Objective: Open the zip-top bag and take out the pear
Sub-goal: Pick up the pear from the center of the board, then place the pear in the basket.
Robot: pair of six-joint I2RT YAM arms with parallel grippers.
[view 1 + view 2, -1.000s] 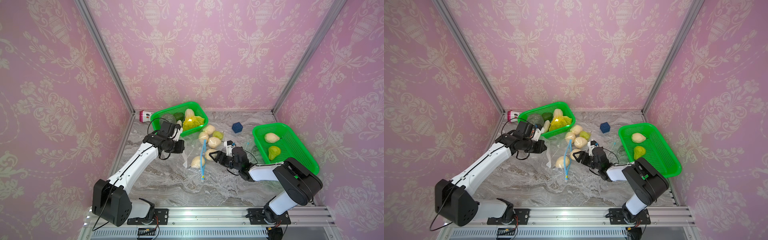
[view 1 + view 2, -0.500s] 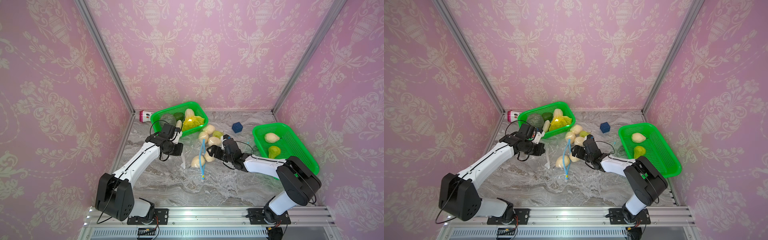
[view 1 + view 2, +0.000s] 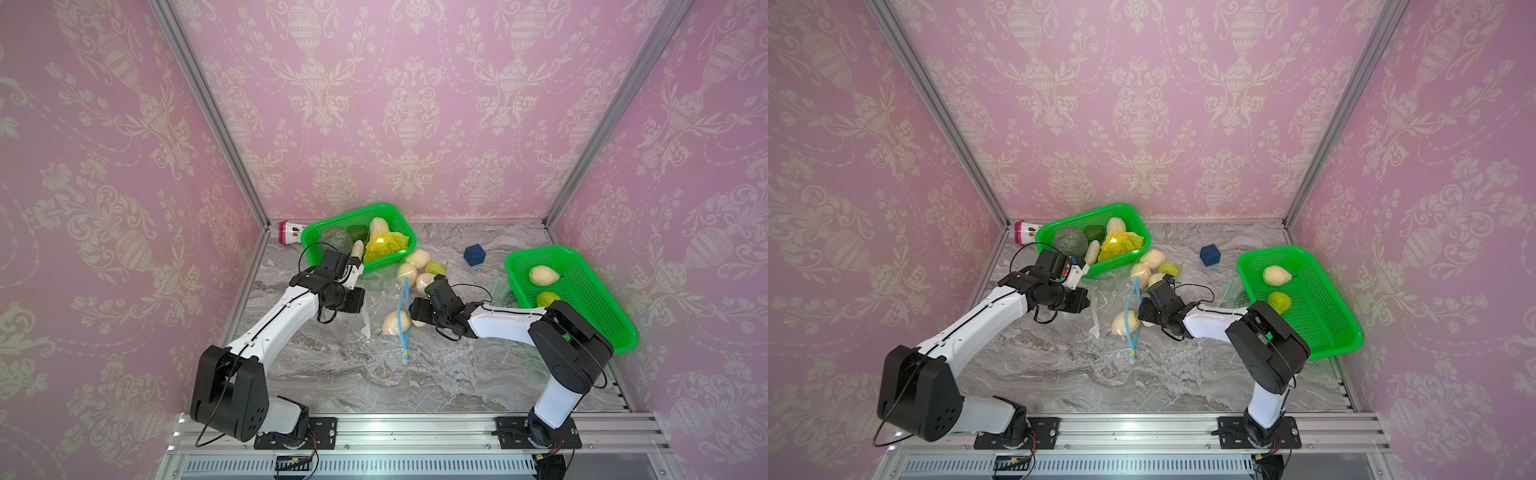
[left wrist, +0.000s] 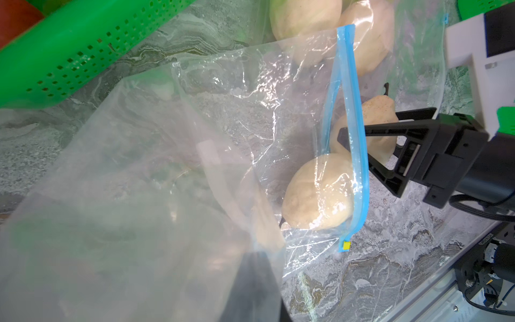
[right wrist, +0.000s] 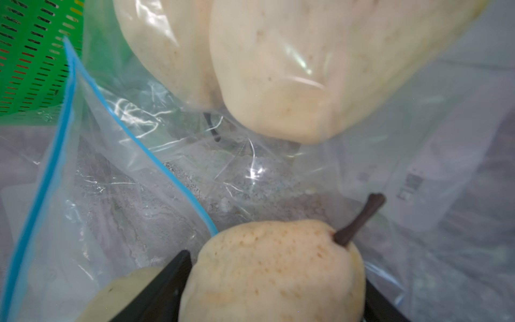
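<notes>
The clear zip-top bag lies on the marble, its blue zip strip parted. My left gripper is shut on the bag's far edge; film drapes over its dark finger. One pale pear sits just inside the mouth. Beside it a second pear, stem up, fills the space between the black fingers of my right gripper, which grips it at the mouth.
Left green basket holds vegetables; a pink can lies to the left of it. Several bagged pears lie behind the right gripper. A blue cube sits mid-back. The right green basket holds two pears.
My right gripper has swung left to the bag's mouth and its jaws have narrowed round a pear. The left arm has barely shifted, still holding the bag.
</notes>
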